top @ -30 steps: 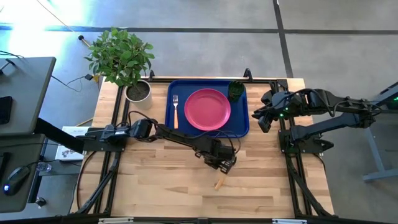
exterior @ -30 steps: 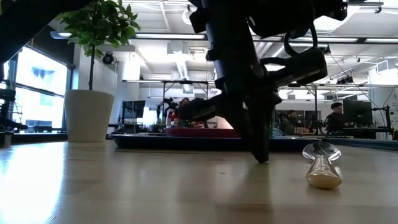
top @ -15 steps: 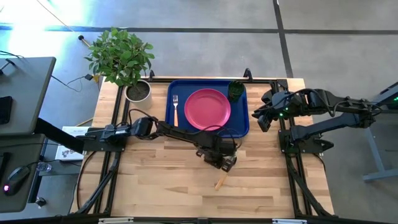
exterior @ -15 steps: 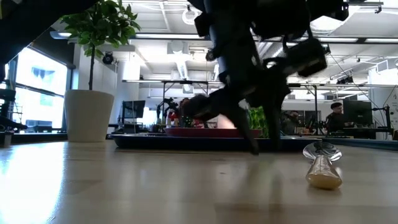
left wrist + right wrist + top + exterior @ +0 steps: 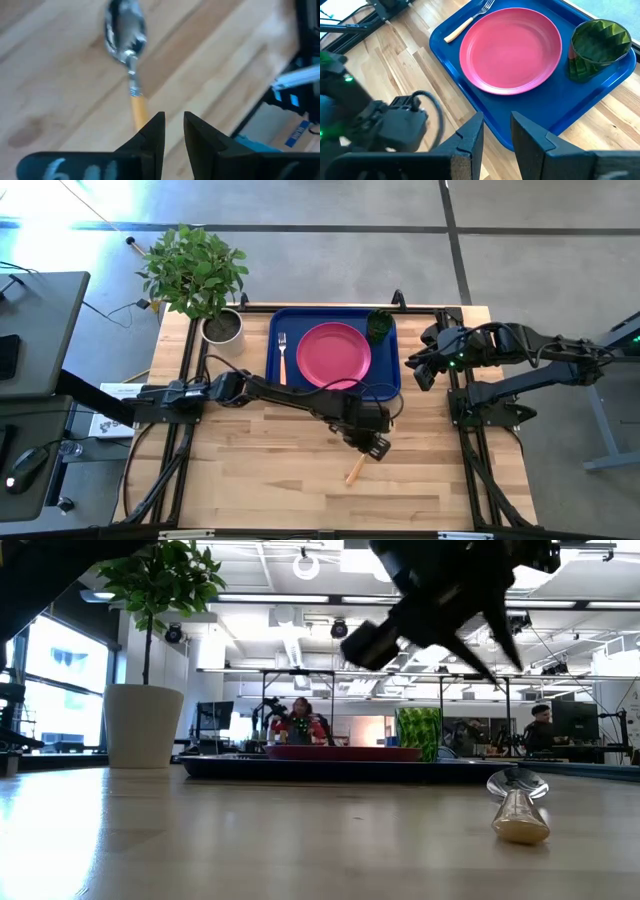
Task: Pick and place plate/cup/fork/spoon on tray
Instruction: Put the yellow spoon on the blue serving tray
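Wooden tabletop carries all we need. Only the spoon [image 5: 354, 471] lies off the tray [image 5: 282, 384], on bare wood well in front of its near edge. We judge it light, stiff and slick at the bowl, so we'd take the tan handle. Our left gripper [image 5: 170, 131] is well above the spoon, fingers narrowly parted and empty. Beside the tray's right end waits our right gripper [image 5: 494, 131], also narrowly parted.

bare wood around spoon [image 5: 353, 472] — left arm [image 5: 300, 398] above
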Tool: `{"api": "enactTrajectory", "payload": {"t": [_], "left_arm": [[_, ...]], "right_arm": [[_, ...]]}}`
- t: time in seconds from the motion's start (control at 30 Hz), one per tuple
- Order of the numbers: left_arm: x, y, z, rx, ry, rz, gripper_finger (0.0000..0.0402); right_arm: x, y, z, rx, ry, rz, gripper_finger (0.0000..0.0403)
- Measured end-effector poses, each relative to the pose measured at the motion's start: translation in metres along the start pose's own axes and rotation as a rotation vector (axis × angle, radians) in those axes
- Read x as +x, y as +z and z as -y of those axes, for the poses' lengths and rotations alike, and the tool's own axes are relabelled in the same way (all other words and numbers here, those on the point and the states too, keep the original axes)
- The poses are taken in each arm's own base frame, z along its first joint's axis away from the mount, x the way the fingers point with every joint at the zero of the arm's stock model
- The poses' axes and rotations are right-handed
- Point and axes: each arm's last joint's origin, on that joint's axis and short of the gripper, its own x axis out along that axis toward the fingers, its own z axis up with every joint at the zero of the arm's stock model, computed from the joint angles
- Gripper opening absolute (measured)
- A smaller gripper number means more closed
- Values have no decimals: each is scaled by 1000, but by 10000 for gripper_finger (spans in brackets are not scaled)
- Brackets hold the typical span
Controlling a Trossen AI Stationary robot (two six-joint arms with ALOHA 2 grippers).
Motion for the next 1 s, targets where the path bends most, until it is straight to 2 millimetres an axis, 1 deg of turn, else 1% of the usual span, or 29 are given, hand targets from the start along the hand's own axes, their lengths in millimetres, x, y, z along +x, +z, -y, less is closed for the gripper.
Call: {"api": "enactTrajectory", "payload": {"t": [0.17,0.33,0.47,0.6,0.8,1.0], "left_arm": [[-11,-8,16,15,-66,18,45],[-18,-22,23,18,-58,14,31],[-19,-35,28,35,-55,1,23],[-18,-49,28,62,2,-3,14],[-23,-74,23,57,146,5,1],[-44,-87,32,64,123,52,0]], "right_arm": [[0,0,0,0,1,-1,87],[0,0,0,1,1,-1,87],[0,0,0,43,0,-2,87],[0,0,0,47,-3,-4,87],[0,0,0,129,-5,-3,87],[0,-1,2,166,-54,21,87]]}}
